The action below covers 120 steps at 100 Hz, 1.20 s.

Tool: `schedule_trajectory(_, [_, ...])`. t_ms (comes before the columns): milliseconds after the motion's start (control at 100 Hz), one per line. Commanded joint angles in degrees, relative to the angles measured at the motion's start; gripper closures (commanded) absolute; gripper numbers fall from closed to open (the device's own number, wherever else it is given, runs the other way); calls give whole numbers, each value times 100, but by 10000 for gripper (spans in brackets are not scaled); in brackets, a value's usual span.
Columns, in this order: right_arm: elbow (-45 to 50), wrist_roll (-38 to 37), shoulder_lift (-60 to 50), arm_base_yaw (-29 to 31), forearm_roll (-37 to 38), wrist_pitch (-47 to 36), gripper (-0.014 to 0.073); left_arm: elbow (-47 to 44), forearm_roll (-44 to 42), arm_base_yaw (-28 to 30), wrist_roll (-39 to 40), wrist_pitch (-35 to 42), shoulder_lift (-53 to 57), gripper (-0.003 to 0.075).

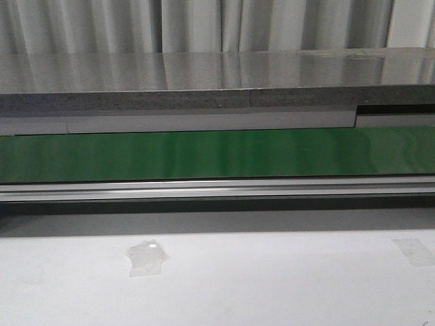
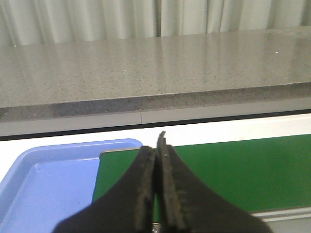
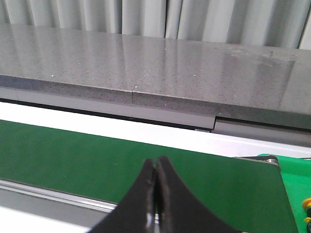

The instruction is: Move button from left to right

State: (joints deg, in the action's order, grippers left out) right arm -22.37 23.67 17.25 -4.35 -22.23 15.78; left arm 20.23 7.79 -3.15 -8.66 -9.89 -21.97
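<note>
No button shows in the front view or the left wrist view. In the right wrist view a small yellow round piece [image 3: 306, 204], cut off by the frame edge, sits on a bright green surface [image 3: 294, 175]; I cannot tell whether it is the button. My left gripper [image 2: 155, 146] is shut and empty, over the end of the green conveyor belt [image 2: 233, 170] beside a blue tray [image 2: 43, 184]. My right gripper [image 3: 156, 165] is shut and empty over the belt [image 3: 73, 155]. Neither gripper shows in the front view.
The green belt [image 1: 217, 153] runs across the front view behind a metal rail [image 1: 217, 189]. A grey stone counter [image 1: 217, 78] and curtains stand behind it. Two patches of clear tape [image 1: 146, 258] [image 1: 414, 250] lie on the white table.
</note>
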Motion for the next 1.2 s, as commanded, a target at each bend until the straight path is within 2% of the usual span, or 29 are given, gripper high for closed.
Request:
schedule_trajectory(0, [-140,42,39,-9,-78,-356,662,170,48,-9,4,474,-26,740])
schedule_trajectory(370, [-140,-74,39,-9,129,-325,662,170,48,-9,4,474,-26,740])
schedule_trajectory(490, [-71,-793,25,-9,831,-359,662,170,48,-9,4,474,-26,740])
schedule_trajectory(590, [142,-1776,-89,-9,1643,-505,662,170,48,-9,4,474,-26,740])
schedule_trajectory(730, [675,-2626,-455,-9,2223,-939,662,170,48,-9,4,474,-26,740])
schedule_trajectory(890, [1374,-2666,-997,-9,2307,-1467,662,170,48,-9,4,474,-26,740])
schedule_trajectory(1190, [2203,-2666,-1897,-9,2307,-1694,662,170,48,-9,4,474,-26,740])
